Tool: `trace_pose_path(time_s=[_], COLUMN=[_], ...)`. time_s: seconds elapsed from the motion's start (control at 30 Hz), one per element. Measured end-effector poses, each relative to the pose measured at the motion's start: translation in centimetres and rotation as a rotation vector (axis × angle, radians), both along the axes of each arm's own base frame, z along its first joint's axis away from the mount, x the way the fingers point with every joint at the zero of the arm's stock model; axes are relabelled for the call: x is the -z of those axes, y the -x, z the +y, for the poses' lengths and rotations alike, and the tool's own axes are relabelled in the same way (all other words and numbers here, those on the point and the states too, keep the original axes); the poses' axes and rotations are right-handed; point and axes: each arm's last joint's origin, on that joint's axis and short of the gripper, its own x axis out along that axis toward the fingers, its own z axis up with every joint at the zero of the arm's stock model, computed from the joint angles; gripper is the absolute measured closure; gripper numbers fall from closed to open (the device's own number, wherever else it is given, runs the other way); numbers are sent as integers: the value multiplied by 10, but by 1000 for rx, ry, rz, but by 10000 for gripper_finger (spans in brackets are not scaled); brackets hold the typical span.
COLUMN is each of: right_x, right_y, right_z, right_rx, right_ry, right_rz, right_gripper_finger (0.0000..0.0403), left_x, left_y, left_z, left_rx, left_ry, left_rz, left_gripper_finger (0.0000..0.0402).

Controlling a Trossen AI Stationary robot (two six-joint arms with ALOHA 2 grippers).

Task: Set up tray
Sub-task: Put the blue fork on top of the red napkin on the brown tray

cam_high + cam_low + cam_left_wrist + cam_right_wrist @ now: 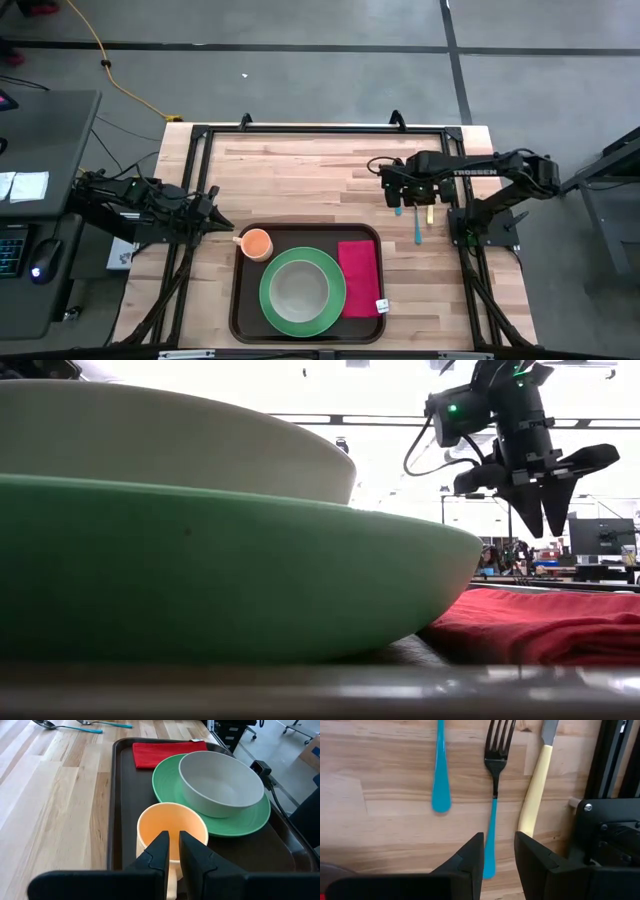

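On tray (240, 300), napkin (358, 264) tag, text unreadable

Black arms (480, 170) — green light, looped black cable, wedge-shaped fingers (525, 505).

Bright even light; blown-out ceiling glare, blurred near bowl (170, 440).

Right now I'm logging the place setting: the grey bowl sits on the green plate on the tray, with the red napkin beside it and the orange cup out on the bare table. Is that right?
Not quite: the orange cup is not on the bare table. The high view shows it inside the tray, at a corner beside the green plate. The rest holds: the grey bowl sits on the plate and the red napkin lies beside it.
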Motion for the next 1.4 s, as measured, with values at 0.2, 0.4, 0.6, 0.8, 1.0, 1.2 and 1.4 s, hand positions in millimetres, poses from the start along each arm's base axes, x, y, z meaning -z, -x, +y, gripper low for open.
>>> trace_pose_path(time_s=[0.2,0.4,0.6,0.8,1.0,1.2,1.4], right_x=[0,0,-2,-15,-29,-33,-34], right_y=[-2,-2,2,15,28,36,41], right_z=[9,14,15,13,13,15,16], right_rx=[-35,-76,-88,-79,-63,-72,-79], right_ry=[-15,-17,-29,-15,48,42,32], right_rz=[0,5,41,9,-46,-21,31], right_gripper_finger=[316,316,320,335,355,371,375], left_x=[0,0,0,0,0,0,0], left_y=[0,0,0,0,0,0,0], left_z=[0,0,0,0,0,0,0], left_rx=[0,0,0,0,0,0,1], left_ry=[0,0,0,3,3,3,4], left_rz=[0,0,0,1,1,1,0], left_gripper_finger=[328,328,328,328,328,328,328])
